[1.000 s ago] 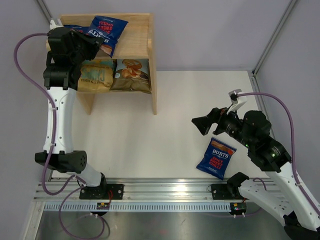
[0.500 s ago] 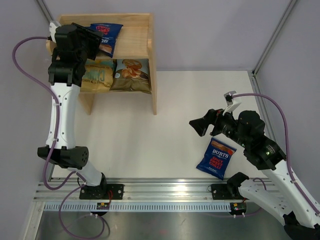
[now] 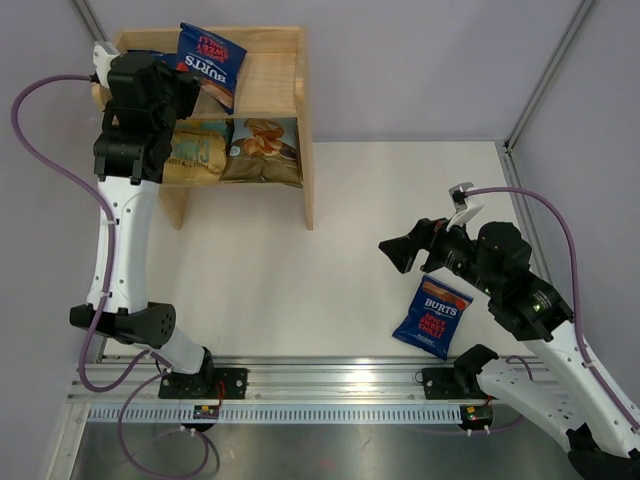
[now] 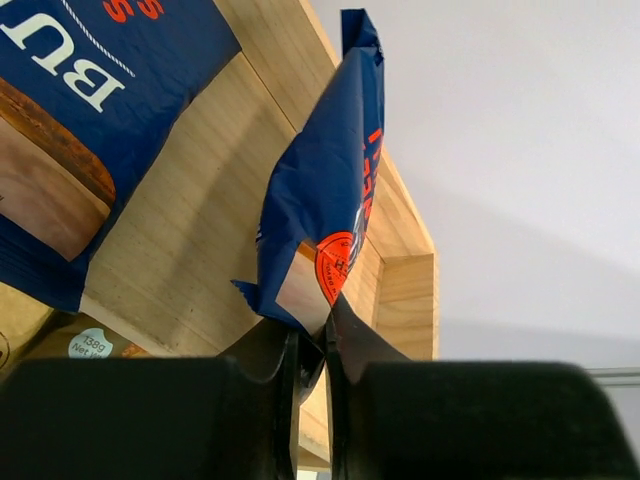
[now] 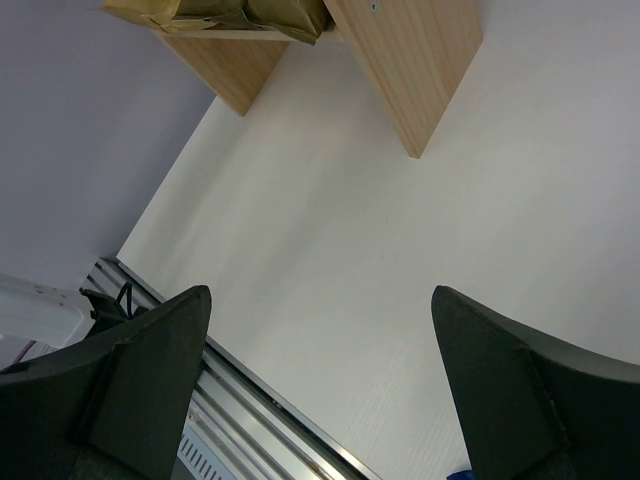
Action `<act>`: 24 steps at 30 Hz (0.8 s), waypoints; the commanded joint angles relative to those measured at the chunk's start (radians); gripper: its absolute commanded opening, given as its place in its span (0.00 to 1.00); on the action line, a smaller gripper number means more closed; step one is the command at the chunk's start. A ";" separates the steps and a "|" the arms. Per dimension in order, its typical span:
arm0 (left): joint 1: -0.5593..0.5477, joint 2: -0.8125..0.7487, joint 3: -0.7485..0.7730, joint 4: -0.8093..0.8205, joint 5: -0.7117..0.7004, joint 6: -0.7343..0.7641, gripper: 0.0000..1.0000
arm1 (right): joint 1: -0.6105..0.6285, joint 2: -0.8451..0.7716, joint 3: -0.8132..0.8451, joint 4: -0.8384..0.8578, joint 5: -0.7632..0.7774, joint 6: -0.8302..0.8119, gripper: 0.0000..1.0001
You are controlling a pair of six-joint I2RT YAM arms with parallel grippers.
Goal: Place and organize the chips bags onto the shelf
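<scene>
The left tool [image 4: 325,335] is closed on the bottom corner of a crinkly dark-blue Burts bag [image 4: 325,180]. This bag stands on edge over the top tier of the shelf [image 3: 272,80], which is pale raw wood with solid side panels. Whether the bag touches the board I cannot tell. A second Burts bag [image 4: 90,100] lies flat on that tier just beside it, and in the top view the left arm hides most of it. On the lower tier a tan bag [image 3: 195,152] and a Cassava bag [image 3: 265,150] lie side by side, touching.

The right tool [image 5: 320,292] is spread wide with nothing between its black fingers. It hangs over the smooth white tabletop [image 3: 300,260], just beside a third Burts bag [image 3: 432,316]. That bag lies flat near the metal rail [image 3: 330,378], well apart from the shelf. A purple cable [image 3: 60,80] loops from the left arm.
</scene>
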 commanded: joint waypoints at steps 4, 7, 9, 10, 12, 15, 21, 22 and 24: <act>0.001 0.018 0.030 0.027 -0.053 -0.034 0.04 | 0.004 -0.020 -0.001 0.013 0.001 -0.006 0.99; 0.002 0.044 0.051 0.011 -0.053 -0.048 0.04 | 0.004 -0.023 -0.005 0.011 0.000 -0.009 0.99; 0.005 0.054 0.053 0.007 -0.052 -0.060 0.04 | 0.004 -0.026 -0.005 0.008 0.006 -0.013 0.99; 0.010 0.060 0.055 -0.002 -0.053 -0.068 0.04 | 0.004 -0.026 -0.005 0.004 0.007 -0.014 0.99; 0.016 0.066 0.047 -0.003 -0.049 -0.081 0.05 | 0.004 -0.027 -0.007 0.002 0.009 -0.016 1.00; 0.024 0.071 0.050 -0.018 -0.072 -0.088 0.09 | 0.004 -0.032 -0.010 0.001 0.010 -0.019 1.00; 0.031 0.046 0.036 -0.022 -0.108 -0.068 0.23 | 0.004 -0.032 -0.011 0.001 0.012 -0.019 0.99; 0.033 0.043 0.036 -0.021 -0.110 -0.063 0.28 | 0.004 -0.029 -0.010 0.001 0.010 -0.016 1.00; 0.034 0.035 0.044 -0.030 -0.110 -0.052 0.50 | 0.004 -0.026 -0.005 -0.002 0.010 -0.017 0.99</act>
